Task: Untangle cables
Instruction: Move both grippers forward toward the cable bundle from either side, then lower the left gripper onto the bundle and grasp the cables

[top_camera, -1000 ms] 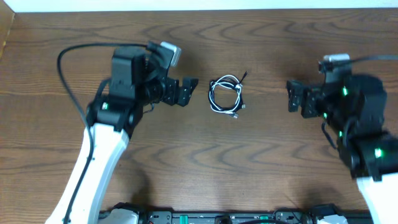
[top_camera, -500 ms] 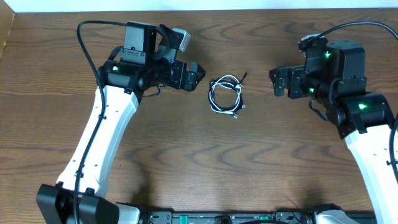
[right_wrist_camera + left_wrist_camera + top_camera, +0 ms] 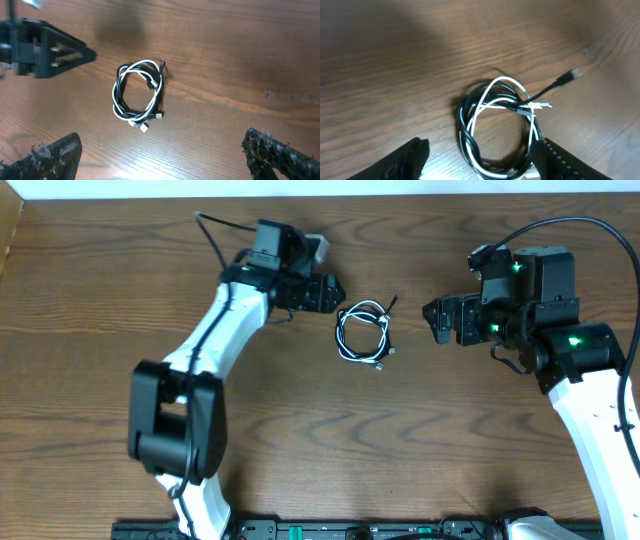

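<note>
The white and black cables (image 3: pixel 362 332) lie wound together in one small coil on the wooden table (image 3: pixel 300 430). The black cable's plug (image 3: pixel 393 302) sticks out at the upper right. My left gripper (image 3: pixel 330 292) is open and empty just left of and above the coil. In the left wrist view the coil (image 3: pixel 495 125) sits between the open fingers (image 3: pixel 480 167), with the black plug (image 3: pixel 575 73) to the right. My right gripper (image 3: pixel 437 320) is open and empty to the coil's right. The right wrist view shows the coil (image 3: pixel 139 97) ahead of its open fingers (image 3: pixel 162 160).
The left gripper's fingers (image 3: pixel 55 50) show at the upper left of the right wrist view. Thick black arm wires (image 3: pixel 225 230) loop over the back of the table. The table's far edge (image 3: pixel 400 196) runs along the top.
The left arm has swung right and toward the back, bringing its gripper close to the coil. The right gripper has moved left toward the coil. The cables have not moved.
</note>
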`<state>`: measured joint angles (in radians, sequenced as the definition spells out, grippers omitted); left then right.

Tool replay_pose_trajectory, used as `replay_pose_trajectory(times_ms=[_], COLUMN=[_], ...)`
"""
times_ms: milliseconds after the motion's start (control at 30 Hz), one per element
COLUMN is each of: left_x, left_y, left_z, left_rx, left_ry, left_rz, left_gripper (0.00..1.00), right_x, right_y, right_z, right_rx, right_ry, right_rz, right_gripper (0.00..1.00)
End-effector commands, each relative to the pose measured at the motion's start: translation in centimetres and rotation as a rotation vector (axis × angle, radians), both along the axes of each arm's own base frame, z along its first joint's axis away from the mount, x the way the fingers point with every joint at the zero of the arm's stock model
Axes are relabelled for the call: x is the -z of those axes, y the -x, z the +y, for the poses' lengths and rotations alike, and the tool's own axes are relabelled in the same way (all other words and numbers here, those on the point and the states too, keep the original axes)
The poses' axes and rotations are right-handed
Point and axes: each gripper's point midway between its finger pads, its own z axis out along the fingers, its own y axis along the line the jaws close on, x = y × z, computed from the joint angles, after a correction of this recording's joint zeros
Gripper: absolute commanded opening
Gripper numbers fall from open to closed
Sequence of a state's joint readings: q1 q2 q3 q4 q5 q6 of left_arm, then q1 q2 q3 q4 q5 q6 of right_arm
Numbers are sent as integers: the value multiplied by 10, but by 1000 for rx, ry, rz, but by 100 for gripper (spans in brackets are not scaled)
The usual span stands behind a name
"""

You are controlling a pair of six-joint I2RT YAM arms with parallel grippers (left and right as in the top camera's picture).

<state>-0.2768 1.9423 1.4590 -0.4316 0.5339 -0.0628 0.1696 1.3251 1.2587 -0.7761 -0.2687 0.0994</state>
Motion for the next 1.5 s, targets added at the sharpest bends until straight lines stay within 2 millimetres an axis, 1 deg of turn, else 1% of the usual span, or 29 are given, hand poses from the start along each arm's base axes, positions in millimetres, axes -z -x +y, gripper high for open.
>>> replay_pose_trajectory(times_ms=[0, 100, 133, 167, 233, 300, 433, 467, 533, 600, 667, 867, 1000, 1233, 1267, 1433, 1467], left_x=[18, 38, 43, 46, 51, 56, 64, 67, 70, 78, 83, 85, 87, 86, 86, 88, 88], left_y=[-4, -11, -14, -18, -26, -27, -22, -21, -19, -9, -5, -5, -5, 0, -1, -9, -10], left_z=[-21, -21, -21, -23, -18, -15, -16, -15, -13, -10, -8, -5, -2, -19, -18, 2, 3], left_rx=[16, -40, -60, -73, -146, -181, -177, -184, -208, -217, -231, -240, -247, -197, -200, -277, -280], left_ry=[9, -49, -58, -65, -97, -129, -150, -150, -151, -164, -165, -180, -241, -254, -262, -380, -382], left_rz=[10, 21, 19, 4, -1, 0, 17, 25, 44, 86, 111, 107, 79, 44, 40, -19, -23], left_gripper=[63, 61, 58, 49, 45, 45, 44, 40, 38, 38, 36, 34, 34, 34, 34, 31, 31], right_x=[-2, 0, 1, 1, 1, 2, 2, 2, 2, 2, 2, 2, 1, 2, 2, 4, 4], right_y=[-1, -1, -1, -1, -2, -2, -1, -2, -2, -2, -2, -2, -3, -2, -2, 0, 1], right_z=[1, 0, 0, -1, -2, -2, -2, -2, -2, -2, -2, -2, -2, -2, -2, -2, -2], right_rx=[9, 9, 9, 15, 19, 19, 19, 19, 19, 19, 19, 19, 19, 19, 19, 18, 18], right_ry=[6, 7, 8, 14, 19, 18, 19, 19, 19, 19, 19, 19, 18, 19, 19, 21, 21], right_rz=[-1, 5, 6, 5, 4, 5, 6, 5, 5, 7, 7, 7, 2, 7, 8, 19, 21], right_gripper=[99, 99, 99, 99, 99, 99, 99, 99, 99, 99, 99, 99, 99, 99, 99, 99, 99])
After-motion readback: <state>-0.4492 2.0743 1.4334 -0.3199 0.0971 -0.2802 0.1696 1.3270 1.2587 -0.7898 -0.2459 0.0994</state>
